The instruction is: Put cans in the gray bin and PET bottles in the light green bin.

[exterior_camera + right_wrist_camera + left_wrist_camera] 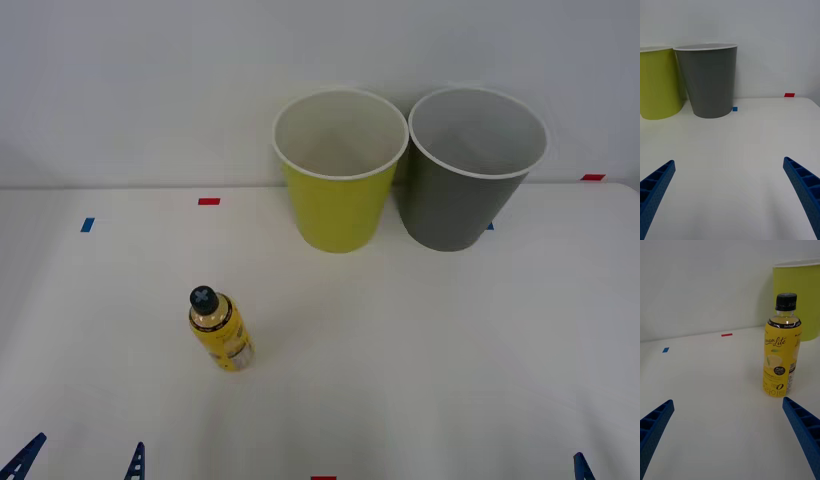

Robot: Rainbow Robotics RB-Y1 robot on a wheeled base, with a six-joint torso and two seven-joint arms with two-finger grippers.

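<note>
A small yellow-labelled PET bottle (220, 331) with a black cap stands upright on the white table, left of centre. Farther back, the light green bin (338, 172) and the gray bin (468, 170) stand side by side against the wall. My left gripper (82, 462) hovers open at the table's front edge, short of the bottle and to its left. In the left wrist view the bottle (781, 356) stands ahead of the open left gripper (728, 401), toward one finger. My right gripper (729, 161) is open and holds nothing, facing the gray bin (711, 80). Cans are out of view.
Small red tape marks (208, 201) and blue tape marks (87, 225) dot the table. A pale wall rises right behind the bins. The table's right edge runs near a red mark (592, 177). Bare tabletop lies between the bottle and the bins.
</note>
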